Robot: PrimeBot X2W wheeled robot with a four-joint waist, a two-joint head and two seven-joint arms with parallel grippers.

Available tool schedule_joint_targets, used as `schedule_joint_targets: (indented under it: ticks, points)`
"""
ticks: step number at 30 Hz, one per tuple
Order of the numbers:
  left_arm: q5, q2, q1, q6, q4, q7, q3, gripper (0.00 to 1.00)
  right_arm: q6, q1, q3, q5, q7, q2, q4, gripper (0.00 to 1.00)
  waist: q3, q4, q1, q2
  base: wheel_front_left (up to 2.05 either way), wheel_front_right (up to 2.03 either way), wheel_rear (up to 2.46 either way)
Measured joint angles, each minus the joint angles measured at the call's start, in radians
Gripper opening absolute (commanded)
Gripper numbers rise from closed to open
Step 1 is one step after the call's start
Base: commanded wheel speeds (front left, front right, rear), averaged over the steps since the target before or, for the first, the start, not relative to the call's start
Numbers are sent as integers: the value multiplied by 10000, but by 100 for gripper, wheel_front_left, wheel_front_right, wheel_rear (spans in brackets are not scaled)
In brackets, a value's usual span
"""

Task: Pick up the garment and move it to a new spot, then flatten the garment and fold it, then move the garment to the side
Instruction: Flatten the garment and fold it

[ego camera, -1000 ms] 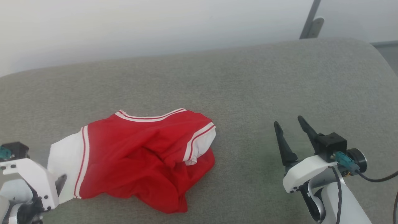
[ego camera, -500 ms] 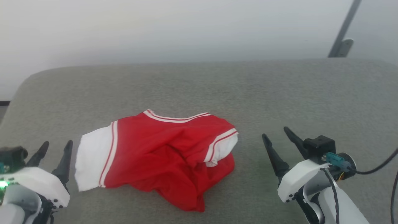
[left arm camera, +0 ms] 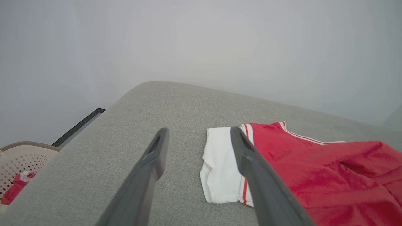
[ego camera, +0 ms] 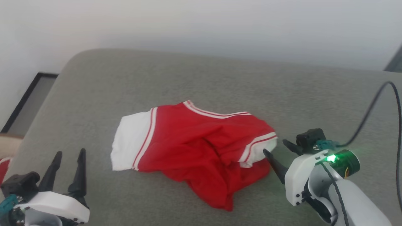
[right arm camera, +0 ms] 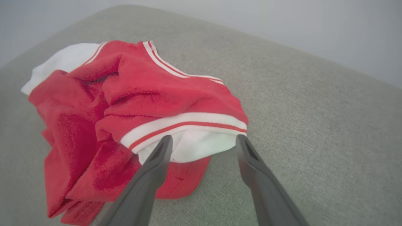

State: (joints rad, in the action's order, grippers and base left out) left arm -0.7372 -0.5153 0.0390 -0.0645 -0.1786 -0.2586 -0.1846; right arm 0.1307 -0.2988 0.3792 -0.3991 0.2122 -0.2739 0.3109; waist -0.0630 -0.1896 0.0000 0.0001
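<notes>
Red garment (ego camera: 194,147) lies crumpled, white sleeve (right arm camera: 194,144) just before the spread right hand (ego camera: 274,146).

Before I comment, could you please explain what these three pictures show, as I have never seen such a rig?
It is a wheeled robot with two arms, each ending in a two-fingered hand. The head view comes from a camera on its head, looking down at a grey upholstered surface. The two wrist views come from cameras on each wrist, looking along that hand's own dark fingers. On the surface lies a crumpled red jersey shirt with white sleeves and striped trim. The left hand is open and apart from the shirt. The right hand is open too, its fingertips close to one white sleeve. Nothing is held.
</notes>
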Motion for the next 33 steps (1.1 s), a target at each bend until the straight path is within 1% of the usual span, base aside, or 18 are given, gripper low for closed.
schedule_joint_targets:
  ticks: [2, 7, 10, 13, 14, 15, 16, 19, 23, 27, 33]
  points:
    - [155, 238, -3, 128, 44, -4, 155, 100, 0, -128, 84, -54, 531, -155, 63, 100, -108, -240, 0, -1, 0, 0, 0]
    - [757, 1047, 16, 426, 244, -27, 800, 100, 0, -452, 219, -215, 1701, -418, 161, 100, -441, -803, 0, -1, 0, 0, 0]
    - [1206, 1532, 19, 646, 385, -27, 1218, 100, 0, -589, 328, -236, 2266, -508, 257, 100, -663, -1097, 0, -1, 0, 0, 0]
    - [1546, 1979, 19, 961, 410, -27, 1549, 100, 0, -712, 393, -186, 2671, -587, 431, 100, -868, -1351, 0, -1, 0, 0, 0]
    - [1703, 2127, 20, 1035, 410, -27, 1703, 100, 0, -762, 389, -146, 2767, -619, 487, 57, -924, -1425, 0, 0, 0, 0, 0]
    - [1770, 2290, 21, 1129, 408, -29, 1877, 100, 0, -800, 384, -88, 2811, -635, 522, 30, -971, -1493, 0, -1, 0, 0, 0]
    - [1885, 2401, 21, 1206, 405, -27, 1977, 100, 0, -837, 370, -27, 2811, -621, 533, 0, -1011, -1547, 0, -1, 0, 0, 0]
    - [2130, 2694, 20, 1407, 393, -29, 2339, 100, 0, -933, 339, 35, 2874, -596, 546, 0, -1069, -1622, 0, -1, 0, 0, 0]
    - [2470, 2949, 8, 1611, 370, -29, 2752, 100, 0, -949, 288, 58, 3047, -652, 372, 0, -1021, -1522, 0, -1, 0, 0, 0]
    - [2635, 3076, -20, 1760, 382, -29, 3022, 100, 2, -965, 155, 23, 3354, -932, -226, 0, -952, -1312, 0, -1, 0, 0, 0]
    - [2824, 3164, -45, 1873, 464, -29, 3273, 100, 2, -980, -435, -69, 3952, -1559, -1275, 0, -847, -890, 0, 0, 0, 0, 0]
